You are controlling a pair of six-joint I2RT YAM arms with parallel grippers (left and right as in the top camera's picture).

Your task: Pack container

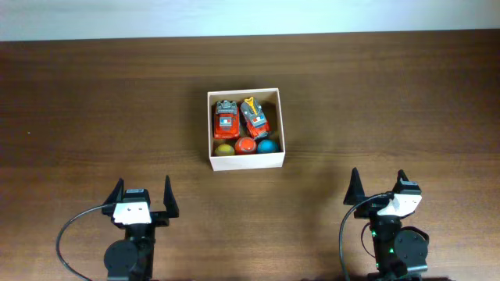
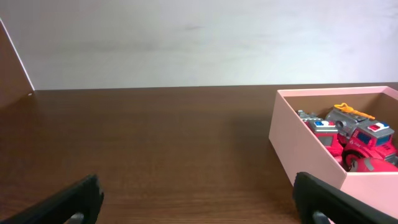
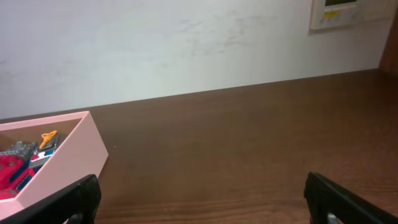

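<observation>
The square cream-white cardboard container (image 1: 246,161) is seen centre-frame, nearer the wide-open, empty left gripper (image 1: 143,187) than the equally spread, empty right gripper (image 1: 379,181).

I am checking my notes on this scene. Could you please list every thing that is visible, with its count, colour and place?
container: one, cream-white, middle of the table
toy trucks: two, red with grey parts, side by side in the far half of the container
balls: three, yellow, orange and blue, in a row along the container's near wall
table: one, dark brown wood, under everything
wall: one, white, behind the table
wall panel: one, pale, on the wall at far right
left gripper: one, black, near edge, open and empty
right gripper: one, black, near edge, open and empty
</observation>
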